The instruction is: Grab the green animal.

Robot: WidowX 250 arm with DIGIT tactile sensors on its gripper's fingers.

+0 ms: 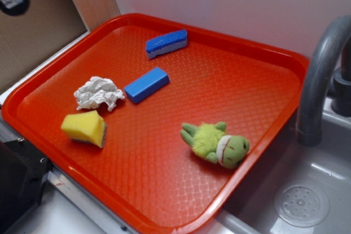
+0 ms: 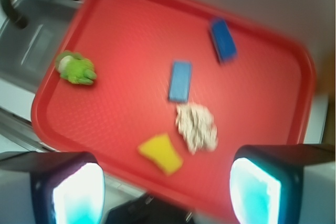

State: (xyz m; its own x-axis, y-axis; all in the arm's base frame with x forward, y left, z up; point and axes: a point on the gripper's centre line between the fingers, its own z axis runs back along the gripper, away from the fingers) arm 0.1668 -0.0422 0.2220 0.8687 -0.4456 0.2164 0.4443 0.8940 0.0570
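Looking at the green animal first, I see it lying on its side on the red tray, close to the tray edge that borders the sink, head toward the tray's rim. Nothing touches it. Using the frog as my landmark: the blue block lies well apart from it toward the tray's middle, and the crumpled white paper sits just beyond that block. The yellow sponge wedge rests near the paper, well away from the frog across the tray. A blue-and-white sponge lies farthest off, near the back rim. The grey faucet rises beside the frog's side of the tray. On my wrist view, blurred, the gripper hangs high above the tray, fingers spread wide, holding nothing.
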